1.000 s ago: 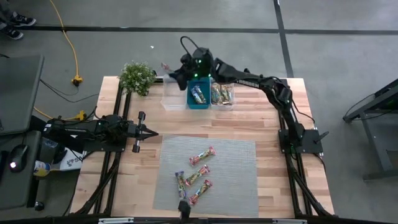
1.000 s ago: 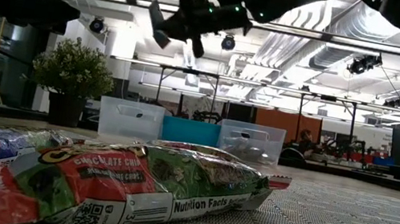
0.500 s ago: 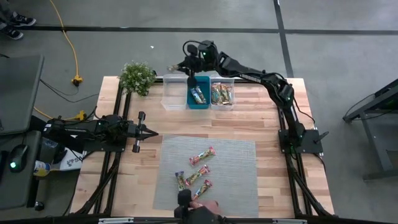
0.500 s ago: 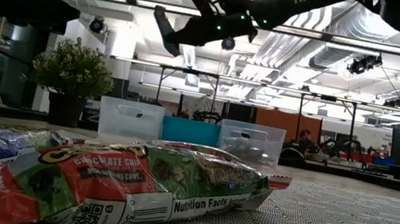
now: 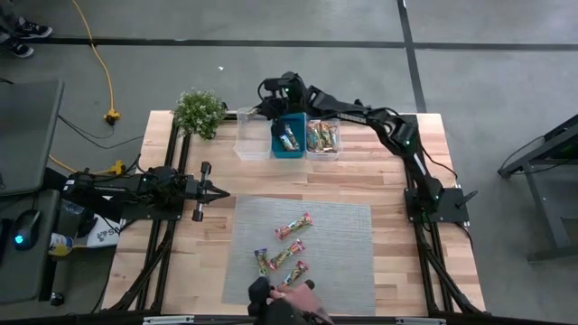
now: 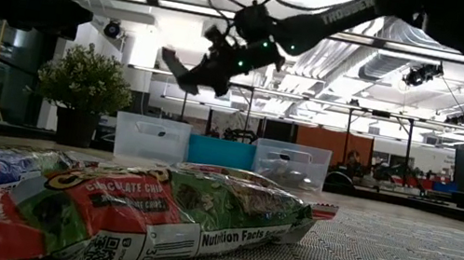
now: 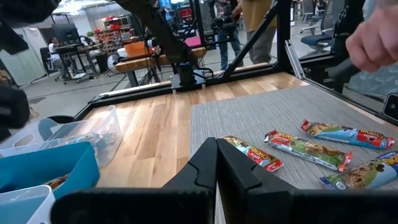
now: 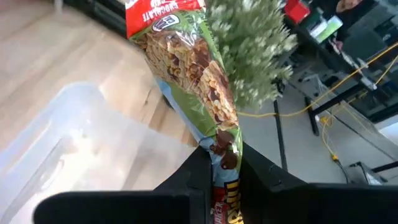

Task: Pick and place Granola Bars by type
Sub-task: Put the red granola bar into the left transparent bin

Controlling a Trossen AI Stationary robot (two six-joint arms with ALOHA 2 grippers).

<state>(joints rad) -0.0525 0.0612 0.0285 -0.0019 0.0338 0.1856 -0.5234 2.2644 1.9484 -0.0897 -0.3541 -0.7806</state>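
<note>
A: Near edge first. A person's hand (image 5: 302, 293) is at the mat (image 5: 343, 226), right by the loose bars (image 5: 287, 255) lying on it, four or so. Not the robot.

B: Left arm?

A: Parked at the left side of the tabletop (image 5: 397, 176), left gripper (image 5: 219, 192) just off the mat's edge, fingers together on nothing.

B: And the working one?

A: Right gripper (image 5: 265, 101), far end, up in the air above the clear bin (image 5: 252, 135). Fingers clamped on a green bar (image 8: 186, 81); it hangs out past the tips.

B: Bins?

A: Three in a row at the back: empty-looking clear bin, then teal bin (image 5: 290, 137) with a bar or two, then right clear bin (image 5: 323, 135) with several. Plant (image 5: 200, 111) beyond the clear bin's outer side.

B: So the step is the drop.

A: Looks like it, a new type going into the empty one. To do it well: centre the gripper over the clear bin, not its rim, and get the bar's long side along the bin. Come down inside the walls before letting go, since it's high now and the bar could bounce out. Stay off the plant.
</note>
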